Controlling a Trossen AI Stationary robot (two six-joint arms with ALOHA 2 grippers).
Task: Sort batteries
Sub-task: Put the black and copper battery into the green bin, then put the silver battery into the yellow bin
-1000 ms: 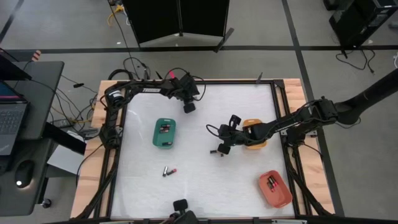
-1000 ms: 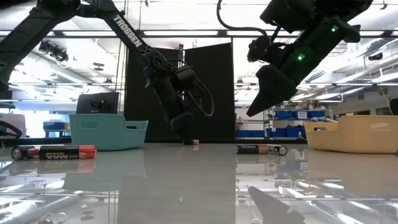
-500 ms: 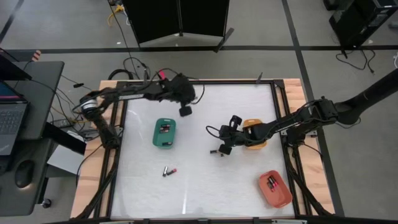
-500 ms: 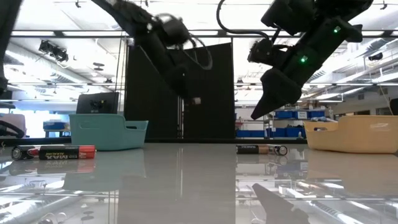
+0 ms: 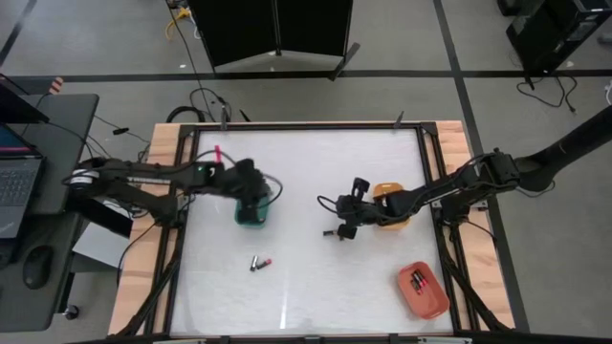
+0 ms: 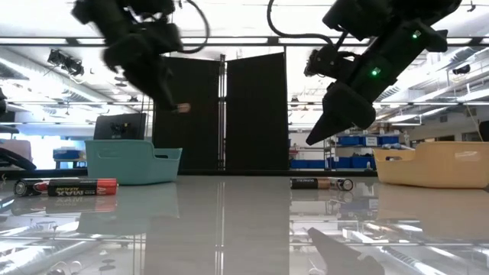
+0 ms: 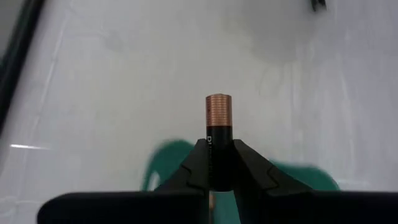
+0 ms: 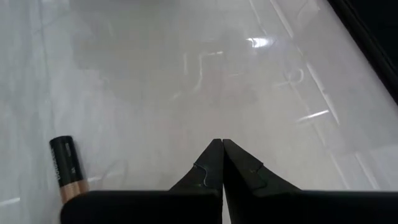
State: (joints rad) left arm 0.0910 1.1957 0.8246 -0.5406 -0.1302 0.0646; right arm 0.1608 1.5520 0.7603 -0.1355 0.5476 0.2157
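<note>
1. Left gripper (image 7: pixel 219 163) is poised over the green tray (image 5: pixel 252 216), pinching one cell (image 7: pixel 218 121) between its fingertips. The copper end stands clear of the jaws; the dark body is clamped. Judged reason: the cell is held by its lower body so that it can drop free into the tray once released.
2. In the left wrist view the green tray shows directly beyond the fingers, so the carry appears aligned for a drop. The gripper is seen well above the table (image 5: pixel 316 277) in the low view; a descent is probably wanted before release, lest the cell bounce out.
3. A loose pair of cells (image 5: pixel 260 262) lies on the table in front of the green tray, one with a red end. In the low view they lie end to end on their sides. They are unsorted.
4. Right gripper (image 8: pixel 221 163) hovers near mid-table, its fingers pressed together with nothing between them. A dark cell (image 8: pixel 66 169) with a copper end lies on the table just beside and below it. Judged reason: the arm waits by its next pick.
5. Orange tray (image 5: pixel 394 219) sits just to the right of the right gripper, under its arm; its contents cannot be told.
6. Red tray (image 5: pixel 423 291) sits near the front right corner with cells (image 5: pixel 417 281) inside, evidently sorted by type.
</note>
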